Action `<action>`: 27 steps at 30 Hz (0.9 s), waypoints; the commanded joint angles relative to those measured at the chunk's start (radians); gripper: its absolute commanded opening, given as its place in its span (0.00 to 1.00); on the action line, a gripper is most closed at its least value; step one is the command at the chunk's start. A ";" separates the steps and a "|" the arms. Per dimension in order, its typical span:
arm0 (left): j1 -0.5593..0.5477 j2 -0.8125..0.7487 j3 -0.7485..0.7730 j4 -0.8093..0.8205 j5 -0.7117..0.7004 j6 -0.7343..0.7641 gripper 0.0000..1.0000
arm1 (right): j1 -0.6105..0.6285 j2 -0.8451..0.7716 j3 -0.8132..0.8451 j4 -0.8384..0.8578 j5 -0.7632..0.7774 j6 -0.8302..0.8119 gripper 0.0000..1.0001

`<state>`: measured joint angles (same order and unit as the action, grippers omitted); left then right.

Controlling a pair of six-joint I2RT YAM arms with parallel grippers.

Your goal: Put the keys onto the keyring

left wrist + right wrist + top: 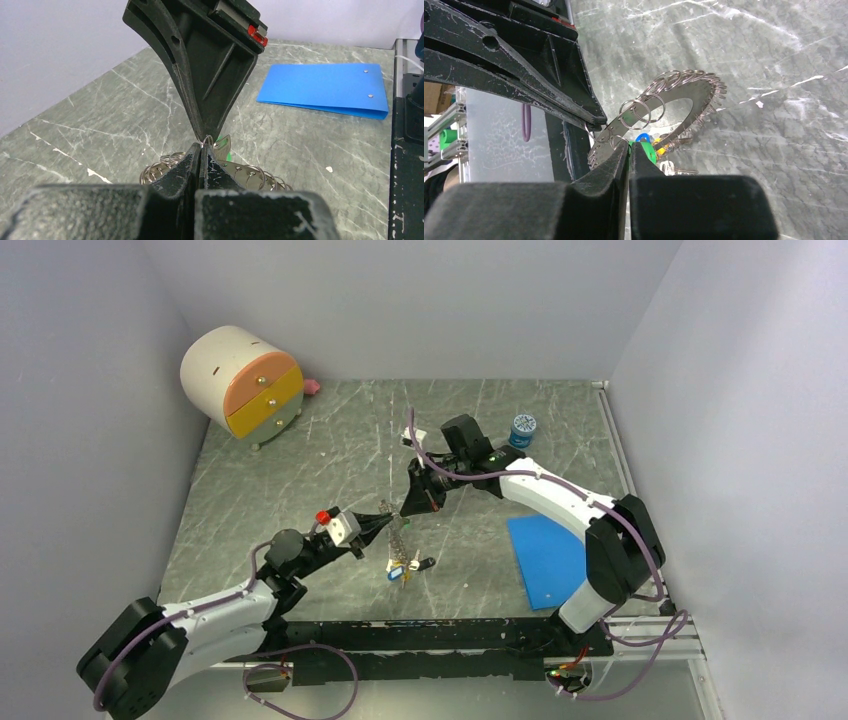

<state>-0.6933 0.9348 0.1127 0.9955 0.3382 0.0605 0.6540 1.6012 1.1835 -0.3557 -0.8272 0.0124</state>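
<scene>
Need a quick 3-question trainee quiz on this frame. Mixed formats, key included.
1. True or false: the left gripper and right gripper stand wide open.
2. Which thing lies to the right of the keyring? A) blue folder B) red cup C) green towel
3. Fill in: the small blue jar stands on the robot's ___ side.
Key: 1 false, both are shut, tip to tip; 2 A; 3 right.
</scene>
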 commanded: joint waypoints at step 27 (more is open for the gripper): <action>0.000 -0.001 0.035 0.201 0.056 0.022 0.03 | -0.088 -0.634 -0.501 0.678 0.402 0.119 0.99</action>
<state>-0.6952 0.9455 0.1116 1.0969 0.3481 0.0666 0.5705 1.0496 0.7582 0.1062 -0.5446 0.0750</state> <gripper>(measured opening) 0.030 0.989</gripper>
